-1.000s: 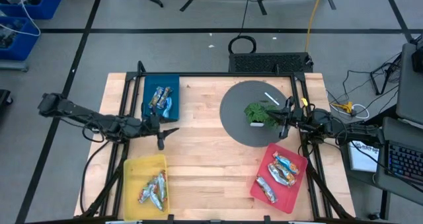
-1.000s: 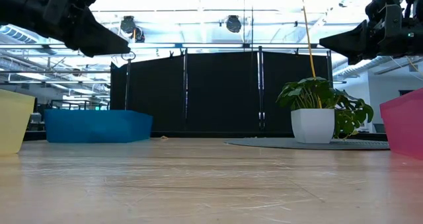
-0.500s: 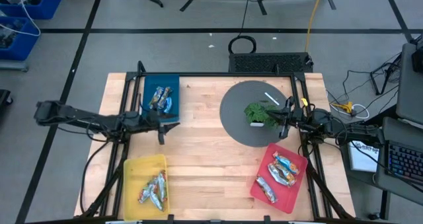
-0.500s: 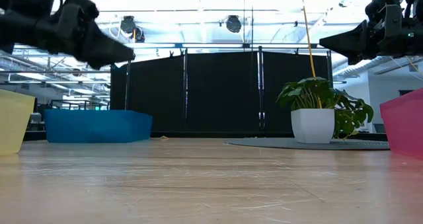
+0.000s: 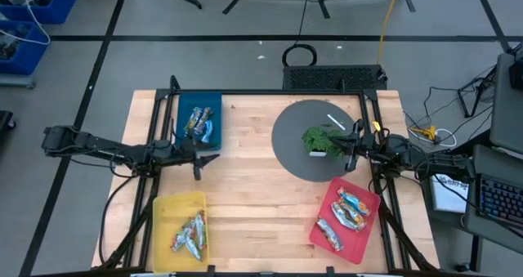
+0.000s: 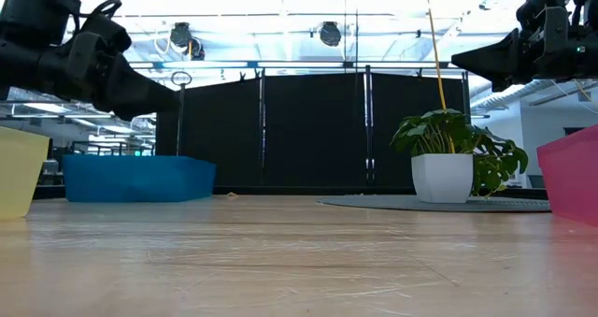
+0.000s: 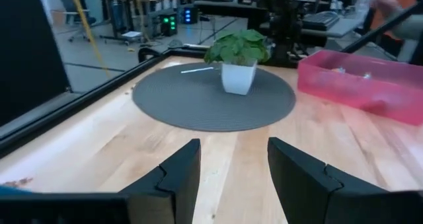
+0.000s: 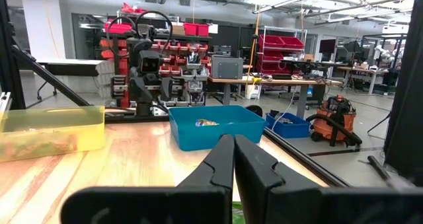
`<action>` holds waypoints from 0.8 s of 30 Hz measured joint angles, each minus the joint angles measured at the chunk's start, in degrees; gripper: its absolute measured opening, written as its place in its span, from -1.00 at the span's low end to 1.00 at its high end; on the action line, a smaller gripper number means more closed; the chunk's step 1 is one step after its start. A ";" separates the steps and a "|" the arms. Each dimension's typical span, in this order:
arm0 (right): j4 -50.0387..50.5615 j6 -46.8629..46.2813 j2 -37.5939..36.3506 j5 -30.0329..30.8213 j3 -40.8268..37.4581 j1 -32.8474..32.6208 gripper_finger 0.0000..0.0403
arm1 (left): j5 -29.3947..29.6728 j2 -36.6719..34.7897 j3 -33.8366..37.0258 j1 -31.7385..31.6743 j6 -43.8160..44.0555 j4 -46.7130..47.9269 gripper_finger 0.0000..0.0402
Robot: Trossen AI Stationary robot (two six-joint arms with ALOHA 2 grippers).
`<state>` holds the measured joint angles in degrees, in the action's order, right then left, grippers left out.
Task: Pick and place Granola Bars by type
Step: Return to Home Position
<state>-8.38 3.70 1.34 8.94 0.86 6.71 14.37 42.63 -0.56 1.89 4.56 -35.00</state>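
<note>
The Granola Bars lie in three trays: silver-blue ones in the blue tray (image 5: 198, 123) at the far left, several in the yellow tray (image 5: 181, 220) at the near left, and several in the red tray (image 5: 345, 218) at the near right. My left gripper (image 5: 204, 158) hovers open above bare wood just near of the blue tray, and its fingers stand apart in the left wrist view (image 7: 231, 151). My right gripper (image 5: 350, 150) is shut (image 8: 233, 141) and hangs over the grey mat's right edge beside the potted plant. Neither holds anything.
A round grey mat (image 5: 319, 138) at the far right carries a small potted plant (image 5: 321, 140) and a white strip. Bare wood lies between the trays in the table's middle. The black frame rails (image 5: 155, 146) run along the left and right edges. The low view shows both grippers well above the table top (image 6: 299, 261).
My left gripper has sunk lower and shifted a little toward the far edge, staying open beside the blue tray, while its arm drew back slightly toward the table's left edge. The right arm has kept still.
</note>
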 joint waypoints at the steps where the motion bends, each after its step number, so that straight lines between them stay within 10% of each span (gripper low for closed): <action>1: 0.00 0.01 0.00 -0.01 0.00 -0.01 -0.97 | -0.77 0.00 0.00 0.00 -0.26 -0.09 -0.11; 17: 3.70 -9.61 0.65 -0.21 0.00 -0.02 -0.97 | -4.11 0.00 0.00 0.00 -4.53 -0.16 -0.11; 24: 6.18 -11.84 2.14 -9.59 0.00 -0.14 -0.97 | -4.08 0.00 -0.02 0.00 -4.48 -0.52 -0.11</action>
<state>-2.20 -8.14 3.48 -0.65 0.86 6.57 10.29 42.63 -0.58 1.89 0.08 -35.52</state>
